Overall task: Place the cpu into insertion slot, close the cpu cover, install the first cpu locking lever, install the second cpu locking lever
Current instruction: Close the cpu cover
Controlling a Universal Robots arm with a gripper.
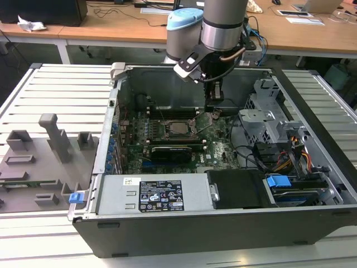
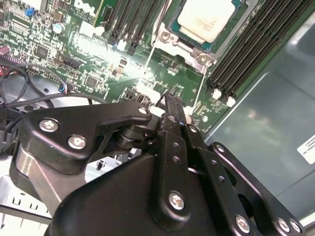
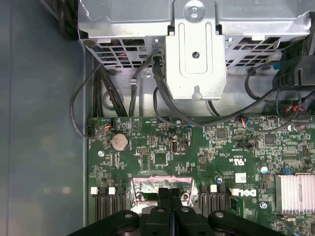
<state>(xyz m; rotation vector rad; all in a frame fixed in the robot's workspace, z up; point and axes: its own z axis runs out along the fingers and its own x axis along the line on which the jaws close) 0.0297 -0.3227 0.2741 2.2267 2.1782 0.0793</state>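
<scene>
Gripper [image 2: 170,101] pinched shut, holding nothing, beside the thin locking lever [image 2: 199,91].
The cpu [image 2: 206,17] sits in; press the lever down slowly and straight.

1. The place looked like a robotics lab or workshop.
2. An opened computer case [image 1: 167,223] sat on a slatted metal bench [image 1: 61,89].
3. Wooden desks [image 1: 111,30] with papers [image 1: 305,20] stood behind.

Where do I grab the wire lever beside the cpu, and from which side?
Probably the free end of the lever, by the gripper, far from its end at the cover. It is a thin wire rod, so come from above with the fingers across it, for most leverage.
</scene>
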